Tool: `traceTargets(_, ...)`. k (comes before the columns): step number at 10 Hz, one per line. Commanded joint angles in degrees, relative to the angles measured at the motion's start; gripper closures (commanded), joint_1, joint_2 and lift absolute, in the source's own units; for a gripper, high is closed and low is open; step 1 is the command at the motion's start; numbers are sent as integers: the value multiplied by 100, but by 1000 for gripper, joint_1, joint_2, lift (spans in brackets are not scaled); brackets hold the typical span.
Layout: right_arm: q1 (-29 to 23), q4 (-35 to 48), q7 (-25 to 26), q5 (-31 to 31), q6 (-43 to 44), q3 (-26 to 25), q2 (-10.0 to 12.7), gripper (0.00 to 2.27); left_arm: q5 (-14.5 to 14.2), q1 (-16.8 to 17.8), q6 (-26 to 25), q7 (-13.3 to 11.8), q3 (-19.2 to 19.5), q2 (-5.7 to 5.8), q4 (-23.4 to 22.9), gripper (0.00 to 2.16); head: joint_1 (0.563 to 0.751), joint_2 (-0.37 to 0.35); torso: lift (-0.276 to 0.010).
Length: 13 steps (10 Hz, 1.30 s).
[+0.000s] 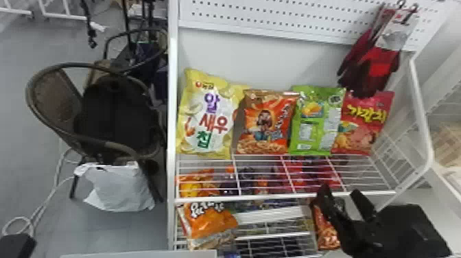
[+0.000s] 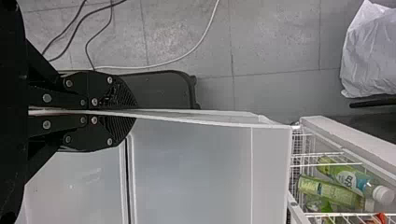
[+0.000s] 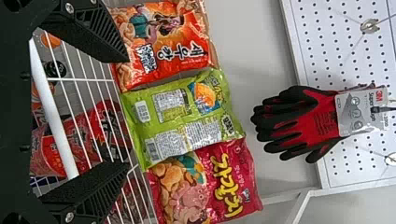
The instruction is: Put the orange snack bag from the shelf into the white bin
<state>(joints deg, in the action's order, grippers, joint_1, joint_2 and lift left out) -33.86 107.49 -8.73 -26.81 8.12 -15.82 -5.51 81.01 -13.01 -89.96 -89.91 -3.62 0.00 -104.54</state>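
Observation:
In the head view my right gripper [image 1: 339, 192] stands open in front of the wire shelf [image 1: 308, 197], low and to the right of the orange snack bag [image 1: 266, 125]. That bag is upright on the top shelf between a yellow bag and a green one. In the right wrist view the gripper [image 3: 125, 112] has nothing between its fingers; the orange snack bag [image 3: 166, 42] lies beyond its upper finger, which overlaps its edge. The white bin [image 1: 137, 254] shows at the head view's bottom edge. My left gripper [image 2: 133, 113] is shut on the wall of the bin [image 2: 196, 172].
A green bag [image 1: 317, 120] and a pink-red bag [image 1: 363, 125] stand right of the orange one, the yellow bag [image 1: 205, 116] left. Gloves [image 1: 372, 65] hang above. Another orange bag [image 1: 209, 219] sits lower left. A chair [image 1: 61, 99] and plastic bag [image 1: 116, 187] are left of the rack.

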Motion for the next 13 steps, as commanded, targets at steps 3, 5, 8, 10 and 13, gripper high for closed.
traceTargets(3,11,-8,-6,9,0,9,7,97,-6,0,-7,-66,-8,-15,12,2142,695,-230,1)
traceTargets(5,3,9,-6,26,0,26,15,97,-15,35,-7,-66,-8,-15,56,2142,695,-228,1)
traceTargets(8,-24,27,-6,26,0,44,15,97,-24,71,-7,-66,-16,-15,56,2142,695,-224,1)
traceTargets(10,-76,317,-6,114,-176,62,7,97,-50,62,-7,-66,-16,-15,30,2142,695,-219,1)
traceTargets(13,38,730,64,343,-773,281,7,97,-121,53,-7,-66,-8,-15,48,2142,695,-190,1)
